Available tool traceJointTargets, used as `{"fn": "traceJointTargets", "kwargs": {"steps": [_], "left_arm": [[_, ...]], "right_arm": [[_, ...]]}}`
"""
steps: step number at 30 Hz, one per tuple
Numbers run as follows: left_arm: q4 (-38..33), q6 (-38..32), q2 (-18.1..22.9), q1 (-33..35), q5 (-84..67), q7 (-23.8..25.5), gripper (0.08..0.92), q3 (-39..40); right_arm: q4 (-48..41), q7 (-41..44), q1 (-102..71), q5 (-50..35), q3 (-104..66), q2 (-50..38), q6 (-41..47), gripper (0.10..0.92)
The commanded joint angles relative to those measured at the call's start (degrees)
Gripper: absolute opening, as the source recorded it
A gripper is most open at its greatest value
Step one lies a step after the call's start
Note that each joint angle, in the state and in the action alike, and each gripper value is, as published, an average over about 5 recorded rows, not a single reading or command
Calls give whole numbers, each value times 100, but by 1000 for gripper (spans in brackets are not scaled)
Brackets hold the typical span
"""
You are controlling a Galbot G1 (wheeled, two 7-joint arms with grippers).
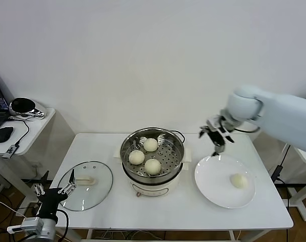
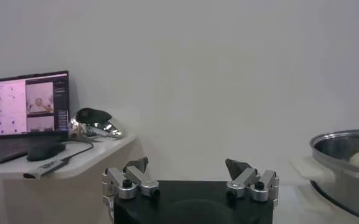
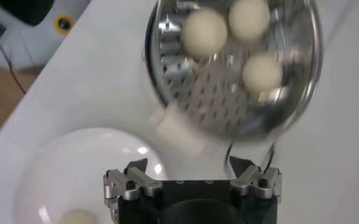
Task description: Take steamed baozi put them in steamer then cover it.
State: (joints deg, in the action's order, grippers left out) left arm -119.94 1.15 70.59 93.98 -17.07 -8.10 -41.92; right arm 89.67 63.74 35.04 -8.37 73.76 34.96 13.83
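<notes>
Baozi [image 1: 238, 180] on plate, below right end effector [image 1: 217, 135]

Steamer [image 1: 153, 174]: round shiny steel pot on white base, mid-surface, uncovered; perforated tray inside. Three steamed baozi in tray, smooth cream-white, apart from one another: one at back [image 1: 150, 144], one at left [image 1: 136, 157], one at front [image 1: 153, 166]. Fourth baozi [image 1: 238, 180] on white plate [image 1: 213, 189], right of steamer, seemingly a bit flatter, hard to tell. Cover [image 1: 86, 185]: clear glass lid, metal rim, cream oblong handle, lying flat on surface left of steamer.
</notes>
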Motion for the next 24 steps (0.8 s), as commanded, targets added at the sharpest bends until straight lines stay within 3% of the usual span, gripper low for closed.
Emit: {"fn": "traceJointTargets", "kwargs": {"steps": [1,10,24], "left_arm": [[18,8,14,-2,14,1,823,37],[48,38,-1,25,33,0,823,-39],[37,33,48,116,41,-1,823,-157]], "right_arm": [[-9,-21,-1688,744,-1033,-1319,305,823],[-821,-2,-3961,1734,-2886,-1107,-177,823],[-1812,-229,-4597,2390,-3576,-242,-171,823]]}}
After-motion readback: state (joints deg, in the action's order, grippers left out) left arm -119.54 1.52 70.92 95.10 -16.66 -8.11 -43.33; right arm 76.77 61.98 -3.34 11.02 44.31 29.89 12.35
